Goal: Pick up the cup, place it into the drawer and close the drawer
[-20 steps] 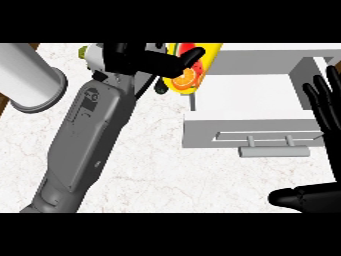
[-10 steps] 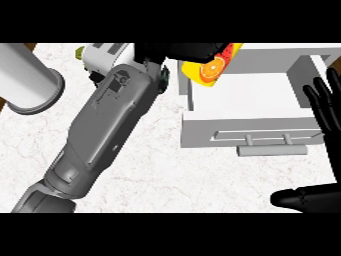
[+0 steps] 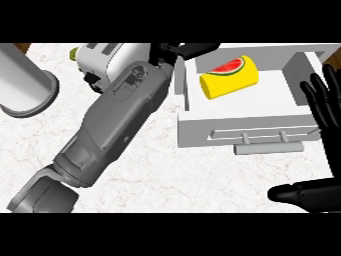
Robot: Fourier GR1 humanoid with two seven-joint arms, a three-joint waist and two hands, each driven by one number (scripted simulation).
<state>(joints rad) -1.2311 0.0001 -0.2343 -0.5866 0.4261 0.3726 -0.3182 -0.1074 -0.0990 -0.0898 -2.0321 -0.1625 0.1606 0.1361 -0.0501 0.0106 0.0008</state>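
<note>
A: From the head view, where is the cup [image 3: 229, 78] sitting?

B: It is lying on its side inside the open white drawer [image 3: 276, 124], toward the left and back of the compartment. It is a yellow cup with a watermelon slice printed on it, and nothing is gripping it.

A: What is the left hand [image 3: 186, 50] doing?

B: It is hovering over the drawer's back left corner, just beside the cup but apart from it. Only a few dark fingers are showing past the grey forearm [image 3: 110, 130], and I cannot tell whether they are spread or curled.

A: And the right hand [image 3: 334, 145]?

B: It is resting at the right edge, fingers straight and pointing up, thumb sticking out to the left, holding nothing.

A: Anything else on the marble counter [image 3: 202, 175]?

B: A white cylinder [image 3: 14, 80] is standing at the left, and the drawer's front handle [image 3: 261, 136] is facing the robot.
</note>
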